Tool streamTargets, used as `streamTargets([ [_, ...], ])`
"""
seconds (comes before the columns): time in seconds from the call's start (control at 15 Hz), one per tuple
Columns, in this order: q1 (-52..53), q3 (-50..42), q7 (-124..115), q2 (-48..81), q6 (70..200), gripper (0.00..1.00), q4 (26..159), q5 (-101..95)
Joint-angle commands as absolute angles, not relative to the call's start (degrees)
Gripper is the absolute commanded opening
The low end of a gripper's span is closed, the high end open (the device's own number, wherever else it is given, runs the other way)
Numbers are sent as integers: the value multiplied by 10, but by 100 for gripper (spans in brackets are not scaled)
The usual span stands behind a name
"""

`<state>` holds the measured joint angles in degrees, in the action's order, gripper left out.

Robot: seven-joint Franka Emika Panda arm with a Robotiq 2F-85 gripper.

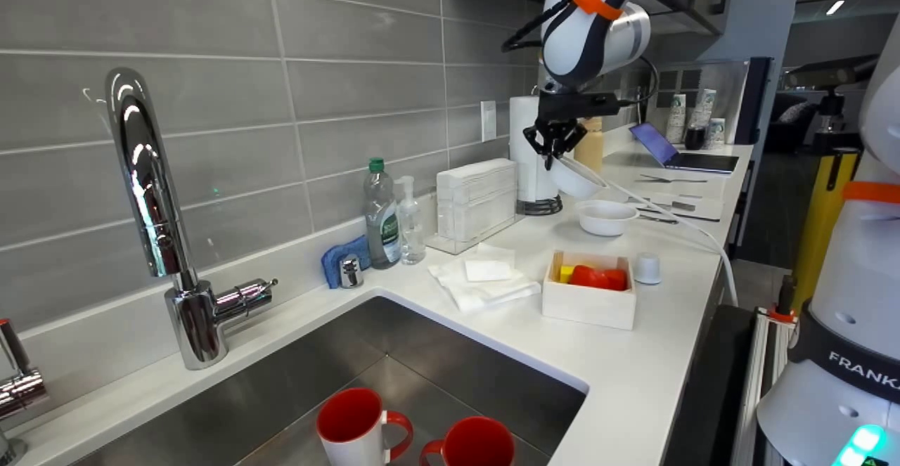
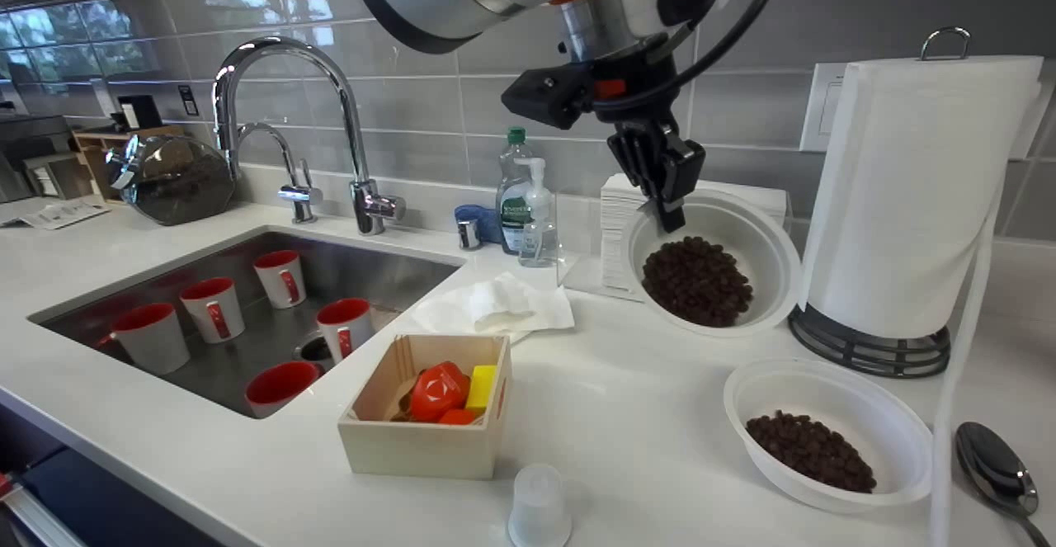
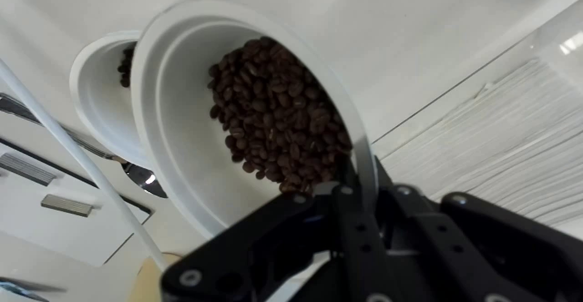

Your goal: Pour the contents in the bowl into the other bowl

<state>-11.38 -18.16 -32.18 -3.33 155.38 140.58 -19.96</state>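
Observation:
The bowl, white and round, is held in the air and tilted; it shows in both exterior views (image 1: 578, 178) (image 2: 766, 243) and in the wrist view (image 3: 191, 124). Dark brown beans (image 2: 697, 281) lie inside it, gathered toward its low side. My gripper (image 1: 551, 159) (image 2: 670, 215) (image 3: 362, 174) is shut on its rim, one finger inside and one outside. The other bowl, also white (image 1: 606, 221) (image 2: 887, 423), stands upright on the counter below, with some dark beans (image 2: 813, 452) in it. In the wrist view the held bowl partly hides the other bowl (image 3: 102, 88).
A paper towel roll (image 2: 916, 200) and a napkin holder (image 1: 478, 202) stand behind. A white cable (image 2: 961, 382) runs close beside the lower bowl, near a spoon (image 2: 997, 464). A wooden box (image 2: 421, 448) and a small white cup (image 2: 540, 506) stand toward the sink (image 1: 485, 357).

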Motion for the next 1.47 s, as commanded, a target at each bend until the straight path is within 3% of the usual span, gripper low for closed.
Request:
streamTargets([
  [0.0,-151,-183,-267,-55,1617,0,1442,-111],
  [1.07,-176,-183,-130,65,1774,0,1373,164],
  [1.4,-184,-172,-151,95,1902,0,1386,169],
])
